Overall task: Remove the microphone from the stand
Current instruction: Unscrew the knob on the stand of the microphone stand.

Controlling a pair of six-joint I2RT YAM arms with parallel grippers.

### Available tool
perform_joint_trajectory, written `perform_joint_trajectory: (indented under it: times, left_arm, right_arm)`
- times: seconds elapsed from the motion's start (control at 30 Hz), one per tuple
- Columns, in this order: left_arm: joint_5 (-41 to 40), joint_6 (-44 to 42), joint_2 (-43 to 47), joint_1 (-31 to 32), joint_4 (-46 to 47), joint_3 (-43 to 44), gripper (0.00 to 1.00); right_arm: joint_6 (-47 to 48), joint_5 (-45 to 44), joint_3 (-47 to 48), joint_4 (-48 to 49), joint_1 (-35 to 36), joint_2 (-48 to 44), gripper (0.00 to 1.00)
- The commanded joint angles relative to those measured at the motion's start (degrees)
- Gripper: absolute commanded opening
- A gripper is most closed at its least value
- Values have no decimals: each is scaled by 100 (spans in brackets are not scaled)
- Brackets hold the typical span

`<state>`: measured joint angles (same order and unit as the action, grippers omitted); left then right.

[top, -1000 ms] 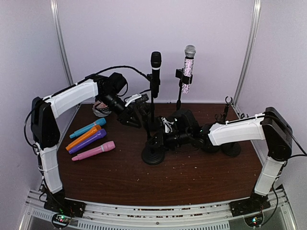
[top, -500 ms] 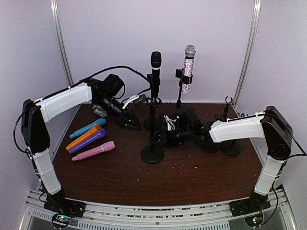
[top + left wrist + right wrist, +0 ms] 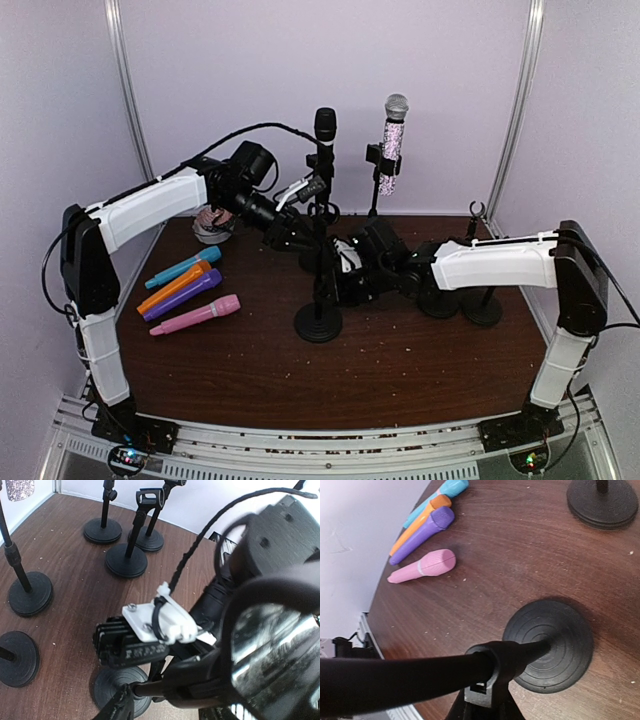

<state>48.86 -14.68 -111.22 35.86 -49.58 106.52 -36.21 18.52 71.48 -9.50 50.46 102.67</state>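
The right gripper [image 3: 330, 285] is clenched on the pole of the stand [image 3: 319, 325], low down, just above its round base. In the right wrist view the pole runs across the frame between the fingers, with the ribbed base resting flat on the brown table [image 3: 400, 380] beyond it.

To the left, well apart from the stand, four toy microphones lie side by side on the table: a pink one [image 3: 196, 315] nearest, then a purple one [image 3: 185, 294], an orange one [image 3: 172, 287] and a blue one [image 3: 183, 267].

Higher up and farther back, the left gripper [image 3: 312, 187] reaches in from the left to the top of the same stand, just below its empty clip. Whether its jaws grip the stand or only flank it cannot be told — the overhead view is too small there, and the left wrist view is too blurred.

The black microphone sits upright at the top of another stand, behind the gripped one, head up.

Behind it and to the right, a glitter microphone [image 3: 391, 145] stands upright on a third stand, near the back wall.
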Motion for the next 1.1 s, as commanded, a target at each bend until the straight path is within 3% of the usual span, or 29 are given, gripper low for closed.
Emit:
perform_joint_trajectory:
  times: [0.0,0.17,0.37,0.5,0.63,0.8,1.07]
  left_arm:
    - [121,130,-57,27,251,106,47]
    - [56,141,-17,27,256,89,46]
    - [2,-61,41,15,-29,61,46]
    - [-1,-177,164,-72,-171,-82,47]
    - [18,-296,294,-184,-322,-179,47]
    - [45,-531,456,-321,-625,-266,47]
    - [94,-819,614,-384,-1009,-343,47]
  right_arm:
    - [446,-1623,27,-1611,91,379,0]
    - [541,-2190,-10,-1584,298,201,2]
    - [639,-2675,-60,-1428,474,-292,50]
    - [538,-2305,-306,-923,468,-775,66]
    - [443,-1410,-995,186,452,-1214,70]
    - [-477,157,-2212,2050,72,-1677,66]
    - [-1849,1787,-2650,3715,-686,-1376,61]
